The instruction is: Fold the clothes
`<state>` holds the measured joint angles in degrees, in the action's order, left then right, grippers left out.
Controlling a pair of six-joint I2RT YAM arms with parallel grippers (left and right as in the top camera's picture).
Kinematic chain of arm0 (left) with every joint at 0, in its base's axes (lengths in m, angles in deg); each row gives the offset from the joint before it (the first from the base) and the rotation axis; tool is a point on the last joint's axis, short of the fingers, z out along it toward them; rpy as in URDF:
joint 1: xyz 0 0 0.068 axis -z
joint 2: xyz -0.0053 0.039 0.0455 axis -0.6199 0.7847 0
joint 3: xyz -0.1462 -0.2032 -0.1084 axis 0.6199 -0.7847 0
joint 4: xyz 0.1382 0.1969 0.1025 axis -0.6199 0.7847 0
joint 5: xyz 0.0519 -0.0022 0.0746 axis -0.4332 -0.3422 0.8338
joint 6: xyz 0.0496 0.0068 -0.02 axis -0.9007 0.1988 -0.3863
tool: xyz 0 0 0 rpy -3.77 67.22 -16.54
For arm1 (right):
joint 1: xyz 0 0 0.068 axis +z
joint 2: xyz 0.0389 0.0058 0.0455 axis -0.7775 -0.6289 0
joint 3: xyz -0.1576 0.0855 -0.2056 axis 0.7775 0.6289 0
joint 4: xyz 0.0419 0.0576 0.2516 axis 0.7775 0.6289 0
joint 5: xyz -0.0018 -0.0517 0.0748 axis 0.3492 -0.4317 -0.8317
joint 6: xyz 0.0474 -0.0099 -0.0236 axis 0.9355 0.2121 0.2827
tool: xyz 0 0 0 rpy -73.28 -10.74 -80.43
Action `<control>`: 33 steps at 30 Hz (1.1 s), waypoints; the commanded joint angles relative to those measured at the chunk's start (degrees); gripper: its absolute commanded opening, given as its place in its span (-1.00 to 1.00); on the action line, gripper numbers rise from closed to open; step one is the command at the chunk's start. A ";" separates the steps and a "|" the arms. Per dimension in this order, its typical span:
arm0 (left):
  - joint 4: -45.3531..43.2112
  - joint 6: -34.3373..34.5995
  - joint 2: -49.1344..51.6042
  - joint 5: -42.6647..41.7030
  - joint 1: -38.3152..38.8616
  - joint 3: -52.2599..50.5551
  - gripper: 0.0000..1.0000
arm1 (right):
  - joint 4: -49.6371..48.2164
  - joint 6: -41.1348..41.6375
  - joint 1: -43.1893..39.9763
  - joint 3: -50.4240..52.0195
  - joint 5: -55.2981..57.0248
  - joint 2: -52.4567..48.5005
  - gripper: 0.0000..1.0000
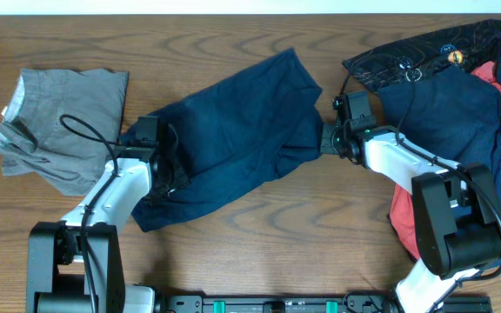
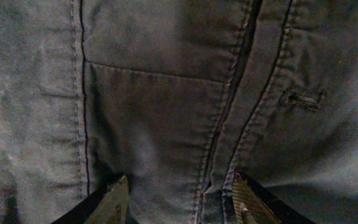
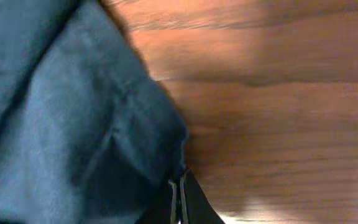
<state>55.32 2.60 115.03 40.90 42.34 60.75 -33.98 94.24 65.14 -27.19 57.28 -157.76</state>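
The large dark navy trousers (image 1: 233, 130) lie crumpled and slanted across the middle of the table. My left gripper (image 1: 174, 169) is open, low over their lower left part; the left wrist view shows its fingers (image 2: 179, 199) spread over seamed navy cloth (image 2: 166, 93) with a buttonhole. My right gripper (image 1: 322, 139) is at the trousers' right edge. In the right wrist view its fingers (image 3: 179, 190) are pressed together on the edge of the navy cloth (image 3: 61, 124).
A folded grey garment (image 1: 59, 122) lies at the far left. At the right is a pile with a black printed garment (image 1: 424, 48), more navy cloth (image 1: 450, 113) and a red garment (image 1: 403, 217). Bare wooden table (image 1: 303, 226) lies in front.
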 commanded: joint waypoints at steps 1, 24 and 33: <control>0.63 -1.18 0.96 1.29 -0.04 -0.81 0.09 | 2.47 2.91 -4.09 -0.68 7.45 -0.02 -0.98; 1.05 -1.16 0.96 1.27 -0.04 -0.81 0.09 | -0.70 -2.86 -11.37 -5.40 -12.52 6.43 0.14; 1.05 -0.70 0.96 1.27 -0.04 -0.81 0.09 | -2.93 -2.01 -6.80 -6.05 -10.73 4.55 0.22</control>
<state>56.11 2.62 115.27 41.14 42.54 60.59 -36.71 92.53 57.05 -32.19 45.90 -153.06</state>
